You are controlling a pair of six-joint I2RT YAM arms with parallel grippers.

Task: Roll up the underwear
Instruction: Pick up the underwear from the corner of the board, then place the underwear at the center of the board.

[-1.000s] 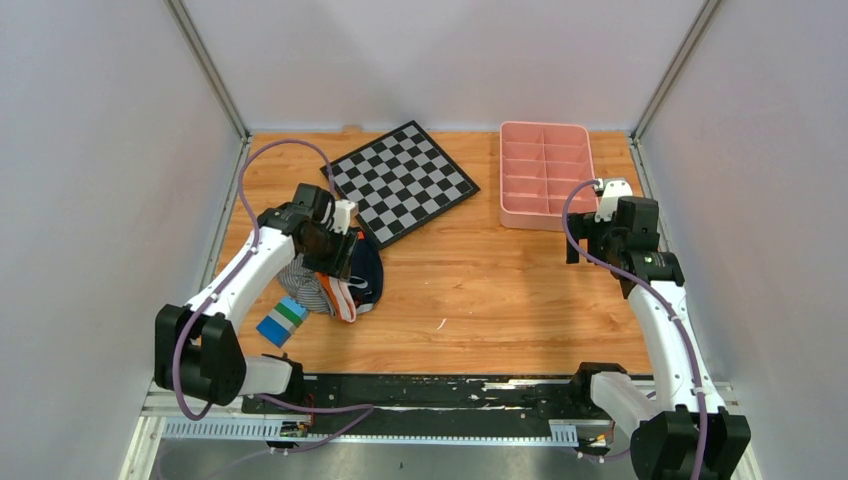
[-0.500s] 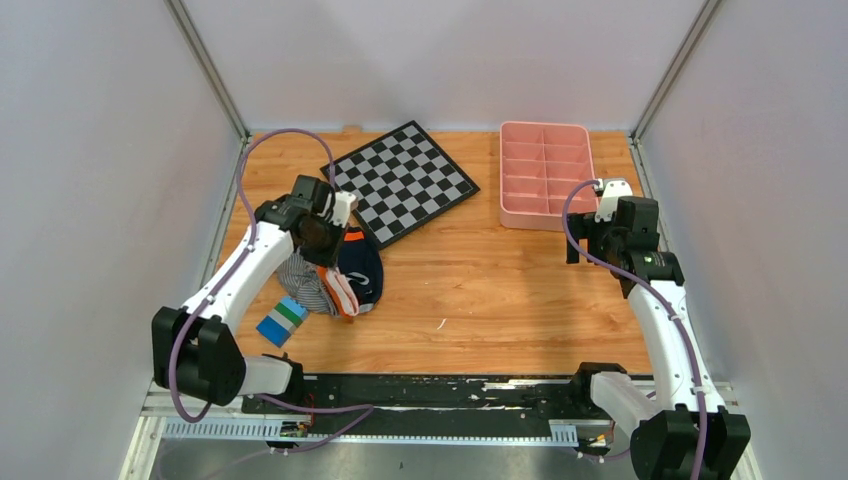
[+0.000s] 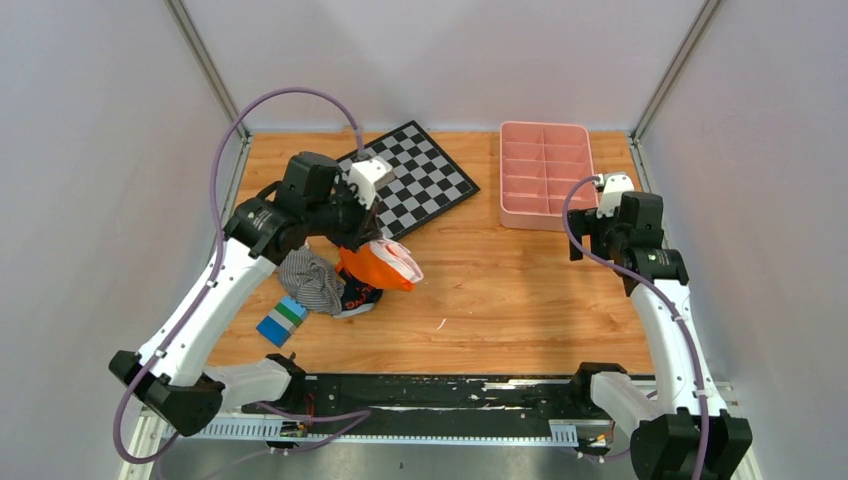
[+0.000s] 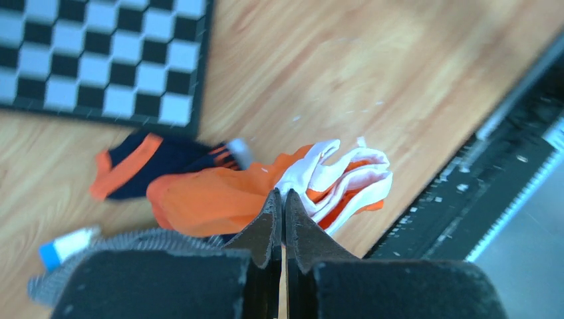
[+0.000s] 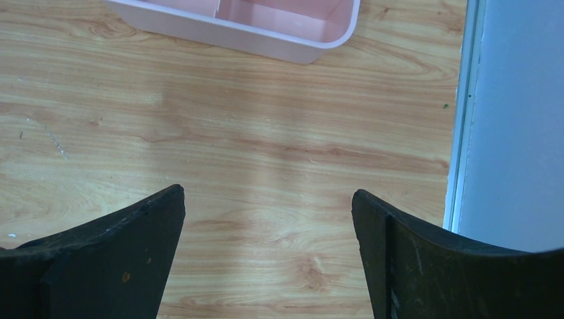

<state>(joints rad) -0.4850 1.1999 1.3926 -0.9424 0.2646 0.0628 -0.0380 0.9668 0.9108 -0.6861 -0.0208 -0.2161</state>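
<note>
The underwear (image 3: 380, 267) is bright orange with white trim and hangs bunched above the table, left of centre. My left gripper (image 3: 366, 243) is shut on its upper edge. In the left wrist view the jaws (image 4: 282, 194) are pressed together where the orange fabric (image 4: 213, 203) meets the white bands (image 4: 346, 176), and the cloth droops beyond the tips. My right gripper (image 3: 592, 250) hovers at the right side of the table, and its fingers (image 5: 268, 199) stand wide open over bare wood, holding nothing.
A navy pair (image 3: 358, 298) (image 4: 159, 156) and a grey striped garment (image 3: 310, 280) (image 4: 100, 242) lie under the lifted cloth. A blue-green block (image 3: 281, 320) sits near them. A checkerboard (image 3: 403, 180) lies behind, and a pink divided tray (image 3: 545, 175) (image 5: 266, 20) stands at the back right.
My left gripper closed on the orange underwear in the pile, then rose and moved right, pulling it off the navy pair. The right arm stayed still.
</note>
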